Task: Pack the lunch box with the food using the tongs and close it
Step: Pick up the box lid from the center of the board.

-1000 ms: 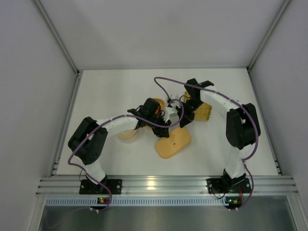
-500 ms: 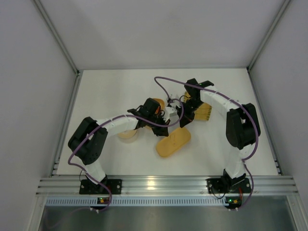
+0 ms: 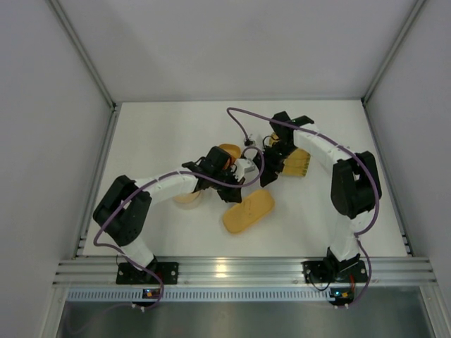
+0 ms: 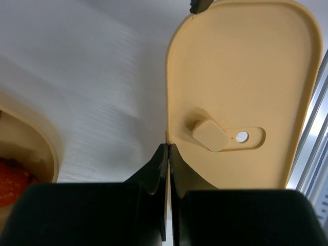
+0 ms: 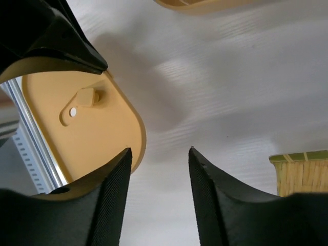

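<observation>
The lunch box's flat pale-orange lid (image 3: 248, 211) lies slantwise near the table's middle. My left gripper (image 3: 237, 189) is shut on its thin edge; in the left wrist view the fingertips (image 4: 163, 154) pinch the rim of the lid (image 4: 241, 77). My right gripper (image 3: 266, 177) hangs open just above the lid's far end (image 5: 82, 128), with nothing between its fingers (image 5: 110, 195). The box (image 3: 187, 199) sits partly under my left arm. Red food (image 4: 13, 179) shows inside the box in the left wrist view. The tongs are out of view.
A square yellow woven tray (image 3: 297, 163) stands right of my right gripper and shows again (image 5: 302, 171) in the right wrist view. A round orange thing (image 3: 229, 150) lies behind my left wrist. White walls close in the table on three sides.
My right gripper has opened and let go of the lid. My left gripper has shut on the lid's edge, and the lid has slid toward the near left.
</observation>
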### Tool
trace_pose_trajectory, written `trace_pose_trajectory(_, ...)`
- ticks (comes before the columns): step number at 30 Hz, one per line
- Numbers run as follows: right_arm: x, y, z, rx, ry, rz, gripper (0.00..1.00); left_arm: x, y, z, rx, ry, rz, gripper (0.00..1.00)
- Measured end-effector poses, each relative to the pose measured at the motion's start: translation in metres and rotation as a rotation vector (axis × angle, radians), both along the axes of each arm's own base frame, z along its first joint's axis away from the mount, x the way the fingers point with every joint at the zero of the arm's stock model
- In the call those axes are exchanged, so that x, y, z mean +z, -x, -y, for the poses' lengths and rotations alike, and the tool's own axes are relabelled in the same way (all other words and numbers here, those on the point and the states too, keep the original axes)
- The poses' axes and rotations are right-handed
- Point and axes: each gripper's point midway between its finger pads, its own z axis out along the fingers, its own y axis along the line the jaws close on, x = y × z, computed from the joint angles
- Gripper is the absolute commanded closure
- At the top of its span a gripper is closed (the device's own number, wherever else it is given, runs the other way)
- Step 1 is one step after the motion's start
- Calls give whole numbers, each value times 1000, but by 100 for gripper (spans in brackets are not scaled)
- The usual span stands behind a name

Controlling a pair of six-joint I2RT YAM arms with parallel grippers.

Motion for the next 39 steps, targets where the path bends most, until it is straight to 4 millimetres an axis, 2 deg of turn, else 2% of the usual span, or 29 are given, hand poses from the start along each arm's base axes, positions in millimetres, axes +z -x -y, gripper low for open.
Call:
trace_pose_trajectory(6,10,-5,-5,-32,-19,8,36,4,-1,-6,32,-18,11,100)
trace_pose_trajectory(7,14,-6,-7,-38,-28,13,26,4,-1,-7,39,-24,12,100)
trace_pose_trajectory(9,22,-10,-9,-69,-44,25,12,3,-1,-11,58,-44,3,100)
trace_pose_trajectory(10,26,-13,-10,-84,-53,37,1,1,-1,-13,69,-56,-3,100)
trace_pose_trajectory(15,54,-33,-14,-192,-111,116,1,4,-2,-19,120,-100,-25,100)
trace_pose_trajectory(22,101,-68,-5,-368,-191,254,1,35,-14,-28,214,-117,31,100)
trace_pose_trajectory(27,125,-78,3,-436,-225,320,1,60,-37,-35,301,-122,80,100)
trace_pose_trajectory(33,127,-88,9,-506,-225,346,1,80,-76,-58,444,-128,108,100)
trace_pose_trajectory(39,123,-95,22,-583,-210,347,1,66,-116,-84,587,-186,87,100)
